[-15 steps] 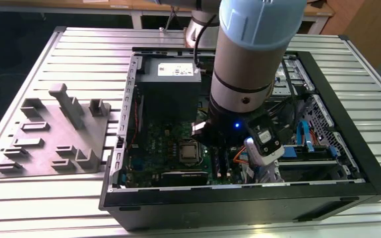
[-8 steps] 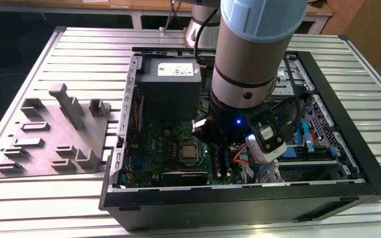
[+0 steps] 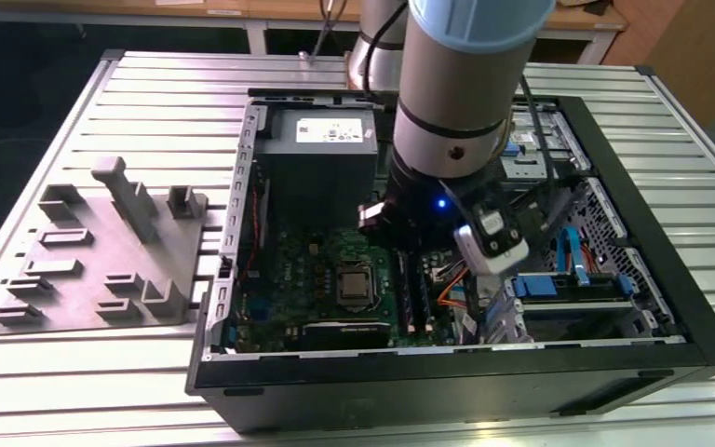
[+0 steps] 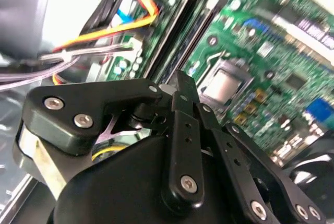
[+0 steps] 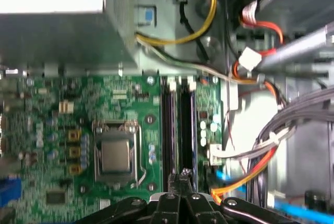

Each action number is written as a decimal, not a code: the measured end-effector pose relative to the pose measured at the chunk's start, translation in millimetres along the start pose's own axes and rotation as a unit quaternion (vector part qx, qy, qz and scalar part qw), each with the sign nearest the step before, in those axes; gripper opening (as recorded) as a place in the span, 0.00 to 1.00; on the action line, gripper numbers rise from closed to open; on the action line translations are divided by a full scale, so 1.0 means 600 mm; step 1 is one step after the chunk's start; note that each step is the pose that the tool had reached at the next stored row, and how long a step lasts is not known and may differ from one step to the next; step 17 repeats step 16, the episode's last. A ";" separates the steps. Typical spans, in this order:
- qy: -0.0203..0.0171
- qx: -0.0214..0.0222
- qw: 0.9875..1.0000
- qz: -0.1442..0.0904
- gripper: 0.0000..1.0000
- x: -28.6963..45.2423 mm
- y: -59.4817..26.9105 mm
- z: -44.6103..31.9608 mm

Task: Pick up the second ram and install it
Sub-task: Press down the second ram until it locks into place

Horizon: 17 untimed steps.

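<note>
My gripper [image 5: 182,174] is shut, fingertips meeting with nothing between them, low over one end of the two memory slots inside the open PC case [image 3: 457,372]. Two long dark strips run side by side on the green motherboard [image 5: 52,145]. The second ram [image 5: 186,130] looks like the dark stick standing in the slot nearer the orange cables, in line with my fingertips. Its neighbour [image 5: 167,130] lies closer to the silver CPU [image 5: 115,156]. In the second wrist view the gripper [image 4: 181,80] hangs above the same slots [image 4: 180,31]. The exterior view puts the gripper [image 3: 405,253] at mid-board.
The grey power supply [image 5: 52,36] stands just past the slots' far end. Orange, yellow and grey cables [image 5: 245,179] bunch beside the slots toward the drive bays [image 3: 581,279]. A grey fixture tray [image 3: 97,251] with upright pegs lies on the slatted table at the exterior view's left.
</note>
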<state>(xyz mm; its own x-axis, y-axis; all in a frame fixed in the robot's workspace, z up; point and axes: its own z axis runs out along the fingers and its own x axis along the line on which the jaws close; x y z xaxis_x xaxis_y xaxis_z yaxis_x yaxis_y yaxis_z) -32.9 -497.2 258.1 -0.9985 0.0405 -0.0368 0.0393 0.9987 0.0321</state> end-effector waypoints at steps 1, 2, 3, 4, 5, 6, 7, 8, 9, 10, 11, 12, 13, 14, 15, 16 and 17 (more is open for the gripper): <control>0.000 0.000 1.000 0.000 0.10 0.000 0.007 0.000; 0.000 0.000 1.000 0.000 0.10 0.001 0.013 0.001; 0.000 0.000 1.000 0.000 0.10 0.001 0.017 0.001; 0.000 0.000 1.000 0.000 0.10 0.001 0.020 0.001; 0.000 0.000 1.000 0.000 0.10 0.001 0.021 0.001; 0.000 0.000 1.000 0.000 0.10 0.001 0.021 0.000; 0.000 0.000 1.000 0.000 0.10 0.001 0.021 -0.002; 0.000 0.000 1.000 0.000 0.10 0.001 0.021 -0.003; 0.000 0.000 1.000 0.000 0.10 0.001 0.021 -0.003; 0.000 0.000 1.000 0.000 0.10 0.001 0.021 -0.003; 0.000 0.000 1.000 0.000 0.10 0.001 0.021 -0.003; 0.000 0.000 1.000 0.000 0.10 0.001 0.021 -0.003; 0.000 0.000 1.000 0.000 0.10 0.001 0.021 -0.003; 0.000 0.000 1.000 0.000 0.10 0.001 0.021 -0.003; 0.000 0.000 1.000 0.000 0.10 0.001 0.021 -0.003; 0.000 0.000 1.000 0.000 0.10 0.001 0.021 -0.003; 0.000 0.000 1.000 0.000 0.10 0.001 0.021 -0.003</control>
